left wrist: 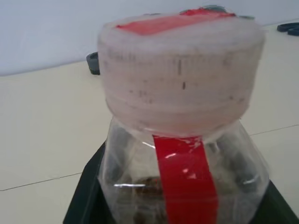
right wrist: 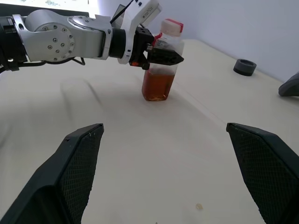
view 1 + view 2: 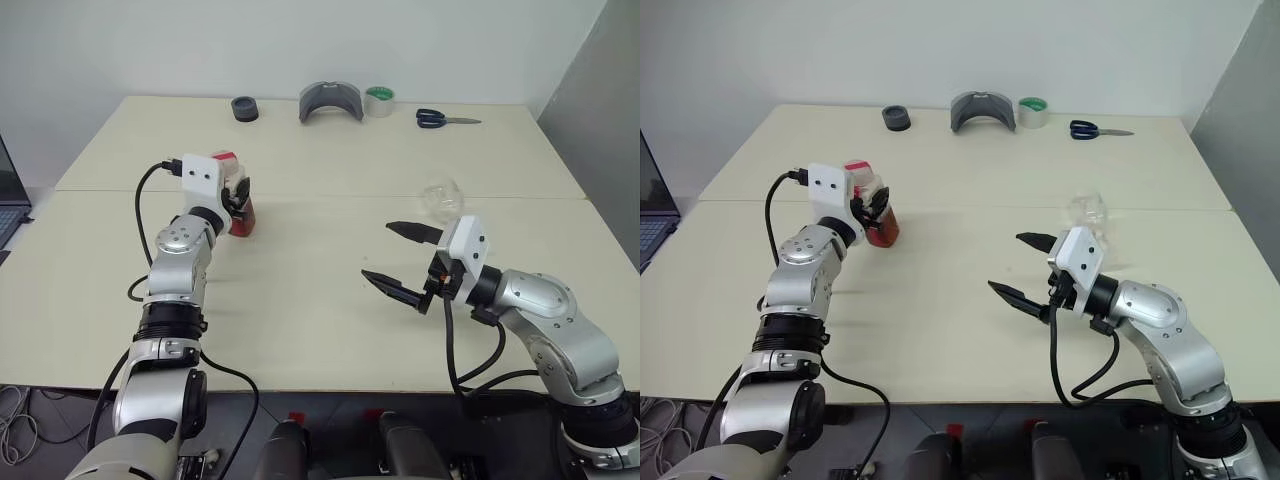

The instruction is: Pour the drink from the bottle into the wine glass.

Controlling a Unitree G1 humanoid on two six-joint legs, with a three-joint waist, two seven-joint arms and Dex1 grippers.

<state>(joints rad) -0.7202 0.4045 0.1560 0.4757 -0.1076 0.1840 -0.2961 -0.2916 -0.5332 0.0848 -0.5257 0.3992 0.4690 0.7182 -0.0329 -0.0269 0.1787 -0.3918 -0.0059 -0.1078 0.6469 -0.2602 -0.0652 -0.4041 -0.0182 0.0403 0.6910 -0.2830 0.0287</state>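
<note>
Left hand [image 2: 161, 55] clamped on the bottle [image 2: 160, 70], standing upright on the cream tabletop [image 3: 300, 300] at left. Wine glass [image 3: 441, 198] right of centre, just behind the wide-open, empty right hand [image 3: 392, 256]. Far edge, below a pale wall: black ring [image 3: 244, 108], grey curved piece [image 3: 331, 101], tape roll [image 3: 379, 100], scissors [image 3: 445, 119].

One bottle [image 2: 161, 63], one wine glass [image 3: 441, 197], one tape roll [image 3: 379, 101], one pair of scissors [image 3: 445, 119].

Evenly and brightly lit from above; only faint, soft shadows on the pale worktop [image 3: 330, 300]. Close, soft-focus bottle [image 1: 182, 140] with small glints on its plastic; blurred background at upper left there.
</note>
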